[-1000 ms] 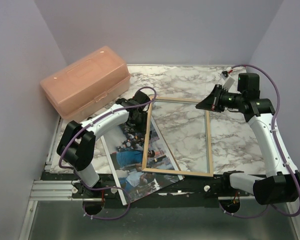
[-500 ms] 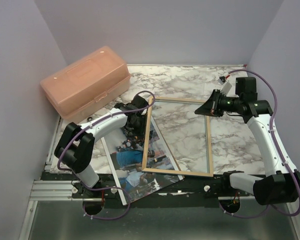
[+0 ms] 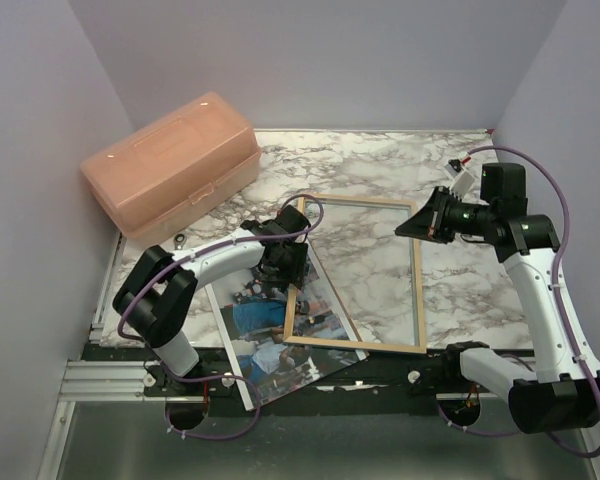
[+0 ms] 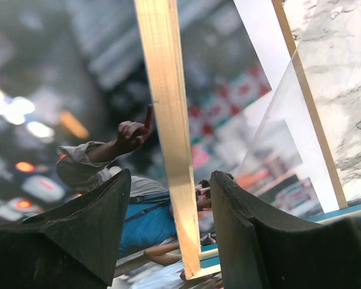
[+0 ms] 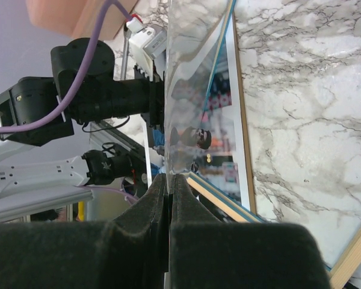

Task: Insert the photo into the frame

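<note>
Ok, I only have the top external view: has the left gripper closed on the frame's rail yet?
Observer: No, the left gripper is open, its fingers either side of the frame rail with gaps showing.
Operator: Is the right one holding anything?
Observer: Yes, the right gripper is shut on a clear pane, seen edge-on.
Operator: Which frame side is up?
Observer: Pale wood; a blue edge shows beneath it.
</note>
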Available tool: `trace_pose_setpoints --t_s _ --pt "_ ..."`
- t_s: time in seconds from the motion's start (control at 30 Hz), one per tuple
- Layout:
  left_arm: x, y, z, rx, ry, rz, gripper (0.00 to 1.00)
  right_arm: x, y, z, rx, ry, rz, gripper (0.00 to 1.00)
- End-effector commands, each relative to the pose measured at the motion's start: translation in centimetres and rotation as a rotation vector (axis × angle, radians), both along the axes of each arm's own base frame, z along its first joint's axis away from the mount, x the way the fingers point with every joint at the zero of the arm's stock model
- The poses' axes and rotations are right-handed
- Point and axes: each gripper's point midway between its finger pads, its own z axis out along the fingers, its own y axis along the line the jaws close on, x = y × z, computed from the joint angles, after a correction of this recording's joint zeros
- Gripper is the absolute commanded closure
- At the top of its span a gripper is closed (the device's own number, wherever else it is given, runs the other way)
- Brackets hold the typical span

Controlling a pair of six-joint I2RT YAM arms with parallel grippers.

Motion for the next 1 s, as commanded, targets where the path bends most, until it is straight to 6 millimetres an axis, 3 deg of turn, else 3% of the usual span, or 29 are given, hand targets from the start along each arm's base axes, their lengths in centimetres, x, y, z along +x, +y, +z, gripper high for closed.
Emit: trace_pose_setpoints --t_s 0.0,0.1,0.17,0.37,0.53,0.83,0.9,0.97 --pt "0.7 -0.9 -1.2 0.025 0.008 0.017 0.45 -0.6 -0.2 -0.4 -0.004 0.022 -0.021 0.99" --pt "0.5 -0.4 -2.4 0.065 0.029 0.039 0.52 -0.6 -0.2 -0.4 -0.003 0.021 -0.02 0.99" --pt "0.1 0.0 -3.1 0.083 0.044 0.056 0.62 -0.7 -0.2 -0.5 -0.001 0.024 -0.014 0.99" --pt "0.1 1.5 -2.2 0.089 0.008 0.114 0.91 -0.8 0.3 -0.9 0.022 0.028 0.025 0.99" --pt "0.3 2.8 -1.1 0.061 -0.022 0.166 0.93 -0.9 0.9 -1.2 0.054 0.033 0.066 0.99" --pt "-0.4 4.1 -1.3 0.048 -0.037 0.167 0.93 -1.3 1.8 -1.9 0.122 0.041 0.128 0.99" --pt "-0.4 4.3 -1.0 0.05 -0.043 0.163 0.82 -1.4 2.0 -1.8 0.136 0.037 0.141 0.99" --pt "-0.4 4.4 -0.6 0.046 -0.054 0.156 0.63 -1.4 2.0 -1.8 0.14 0.034 0.144 0.99"
